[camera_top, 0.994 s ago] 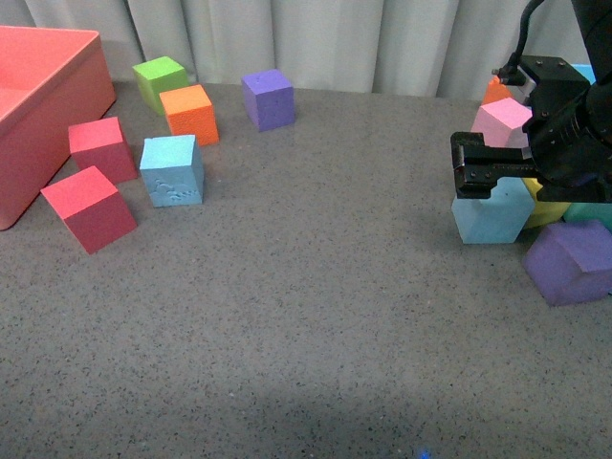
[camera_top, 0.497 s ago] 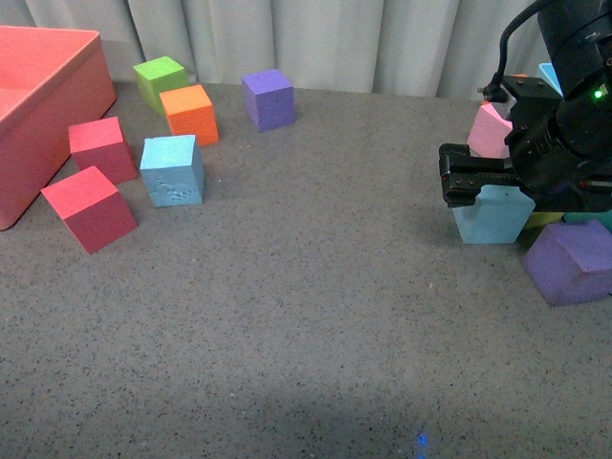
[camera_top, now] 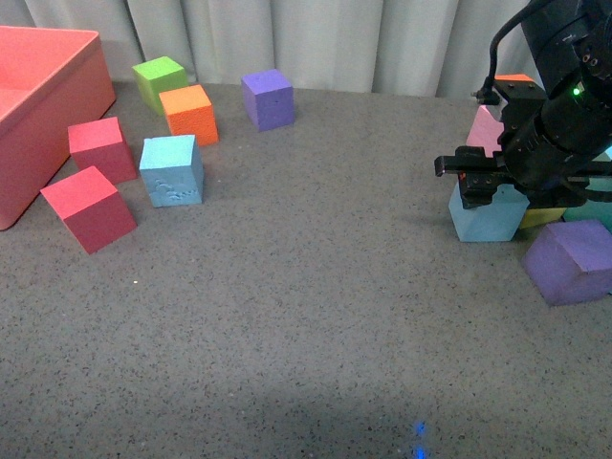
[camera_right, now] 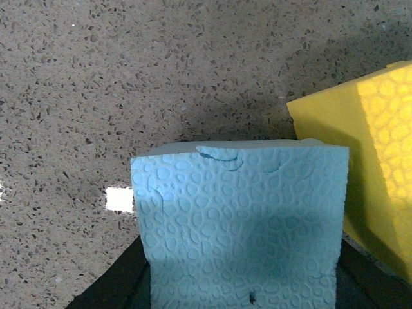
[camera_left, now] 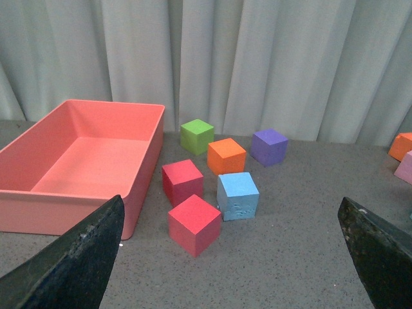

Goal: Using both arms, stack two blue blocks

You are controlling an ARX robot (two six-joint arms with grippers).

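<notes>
Two cubes to note: scuffed blue block point(camera_top: 172, 170) mid-left of the front view, second blue block point(camera_top: 488, 215) far right between the right gripper point(camera_top: 478, 186) fingers, can't tell if it's squeezing; left gripper point(camera_left: 222, 257) spread wide

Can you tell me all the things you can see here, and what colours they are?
salmon-red plastic bin: one, far left.
light sky-blue foam cubes: two; one left by the reds, one right, in the cluster.
red foam cubes: two, beside the bin.
green foam cube: one, back left.
orange foam cubes: two; back left, far right.
purple foam cubes: two; back, front right.
pink foam cube, yellow foam cube, teal plastic bin: one each, right cluster.
grey speckled table: one, under everything.
left gripper: black, open.
right gripper: black, straddling the right blue cube; grip unclear.
</notes>
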